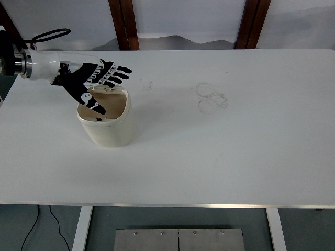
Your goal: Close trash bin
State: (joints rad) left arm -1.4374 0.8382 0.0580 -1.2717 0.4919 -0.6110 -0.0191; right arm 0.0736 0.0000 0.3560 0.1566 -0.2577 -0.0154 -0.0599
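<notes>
- The cream bin (107, 128) stood on the left part of the white table (220, 151), its mouth partly uncovered.
- Its lid (104, 90) was mostly hidden under the hand at the back rim.
- The left hand (89, 82) hovered flat above it, fingers (116, 73) spread, gripping nothing.
- Faint ring marks (211, 98) lay well apart, toward the right.

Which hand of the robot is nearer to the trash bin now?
The left hand. It is spread open directly over the trash bin, covering its lid. The right hand is not in view.
</notes>
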